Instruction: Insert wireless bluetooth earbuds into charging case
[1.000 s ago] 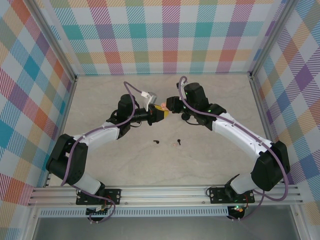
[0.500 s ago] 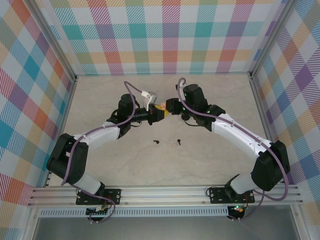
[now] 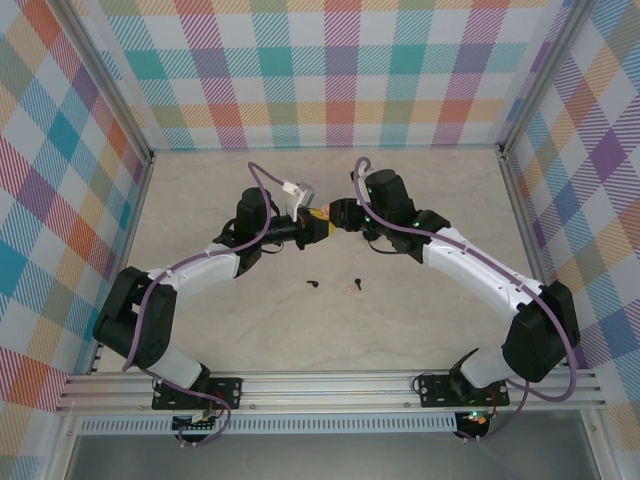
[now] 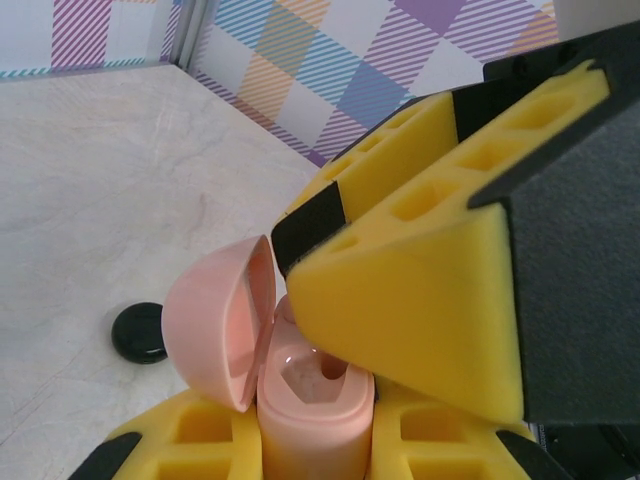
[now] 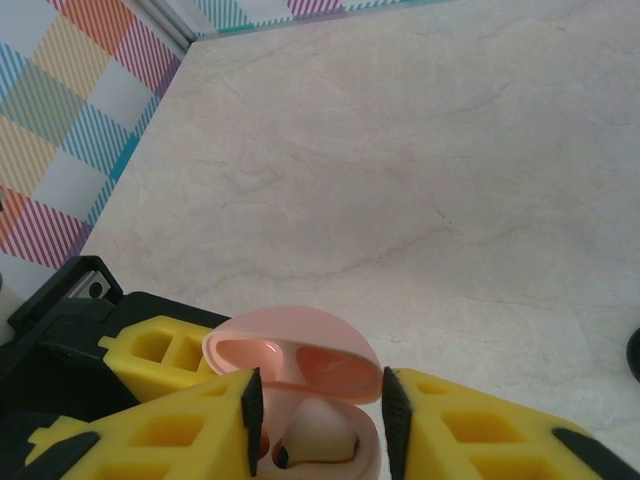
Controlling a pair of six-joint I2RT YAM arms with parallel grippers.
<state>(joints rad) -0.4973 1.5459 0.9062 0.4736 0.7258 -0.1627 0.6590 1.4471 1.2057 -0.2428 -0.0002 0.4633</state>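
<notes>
Earbuds partly done: pale earbud is seen at the mouth of the lid-up pink case, lower centre, clamped by left gripper. It is straddled by right gripper; whether it is pinched cannot be told. Black earbud and second earbud lie loose mid-frame, not yet inserted.

The case and its lid are pale pink; finger pads yellow, edged black; a disc at nine o'clock glossy black; table beige, faintly marbled; walls multicoloured pastel plaid; arm links white

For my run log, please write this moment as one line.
left tool: gripping open pink case; right tool: at its mouth; earbud: in case
</notes>
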